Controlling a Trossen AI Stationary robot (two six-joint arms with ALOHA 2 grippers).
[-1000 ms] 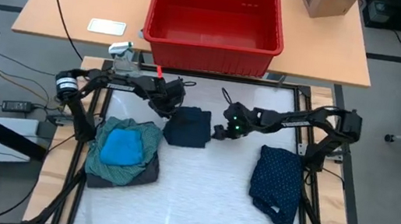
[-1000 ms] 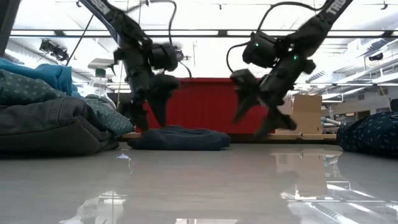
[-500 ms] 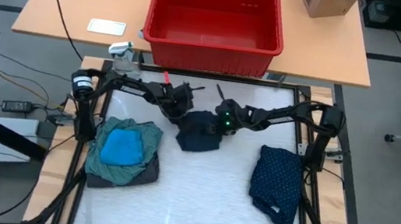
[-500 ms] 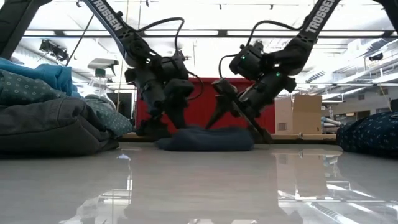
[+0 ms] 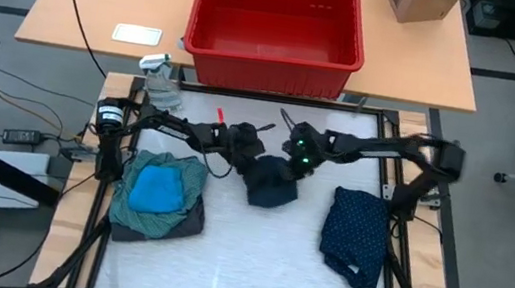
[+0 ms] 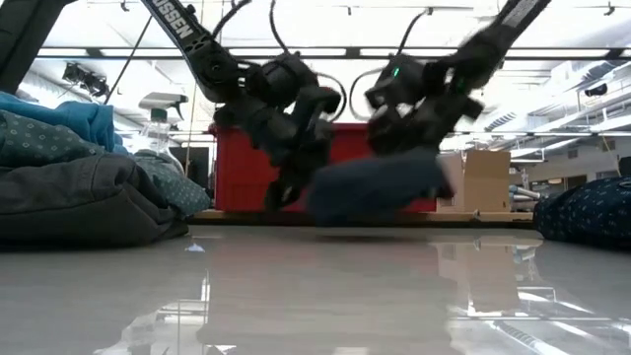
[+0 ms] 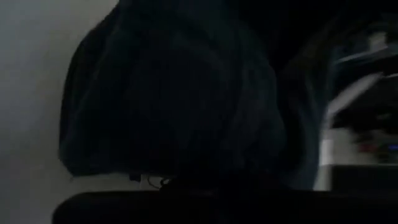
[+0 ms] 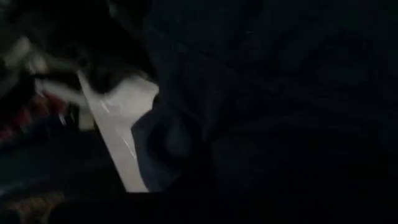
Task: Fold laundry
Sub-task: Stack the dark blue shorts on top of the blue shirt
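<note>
Behind both tools, closed on the dark navy garment (image 5: 270, 181), sits the red bin (image 5: 272, 57).

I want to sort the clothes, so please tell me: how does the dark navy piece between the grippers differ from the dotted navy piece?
The dark navy piece is plain, while the dotted piece has small pale dots. The navy piece is bunched and lifted off the table in the low view, held between the left gripper and the right gripper; the dotted piece lies flat and untouched near the table's right side. The dotted piece covers more area. Both are dark blue cloth.
</note>
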